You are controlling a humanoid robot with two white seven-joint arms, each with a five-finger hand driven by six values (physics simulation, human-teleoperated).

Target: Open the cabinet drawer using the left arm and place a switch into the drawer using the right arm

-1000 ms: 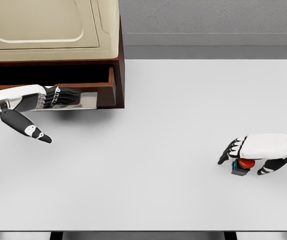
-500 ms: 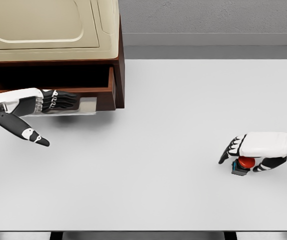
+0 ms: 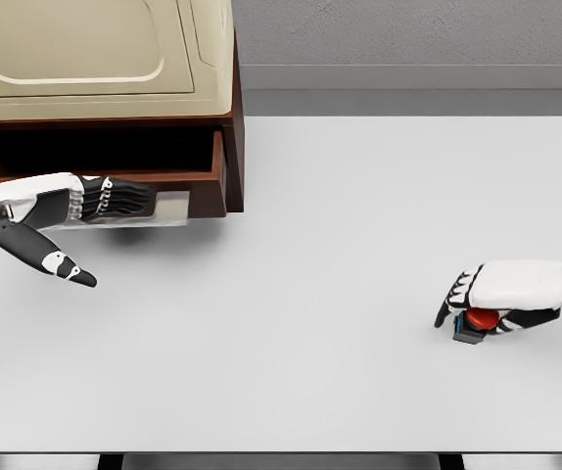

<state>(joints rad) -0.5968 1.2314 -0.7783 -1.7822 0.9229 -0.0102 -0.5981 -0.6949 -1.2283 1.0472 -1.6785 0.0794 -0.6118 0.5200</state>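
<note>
The brown wooden cabinet (image 3: 235, 147) stands at the table's back left with its drawer (image 3: 168, 178) pulled out. My left hand (image 3: 105, 201) reaches in from the left, its four dark fingers hooked over the silver drawer handle (image 3: 171, 209) and its thumb (image 3: 61, 264) splayed down towards me. On the table's right side lies the switch (image 3: 475, 325), a small dark box with a red button. My right hand (image 3: 479, 302) covers it from above, fingers draped over its left side and thumb tucked in against its right.
A cream-coloured appliance (image 3: 95, 49) sits on top of the cabinet. The white table (image 3: 310, 245) runs wide between the drawer and the switch, and its front edge lies near the bottom of the view.
The left hand has drawn slightly leftward and the drawer has slid out a little further. The right hand has settled lower over the switch, its thumb closing in against it.
</note>
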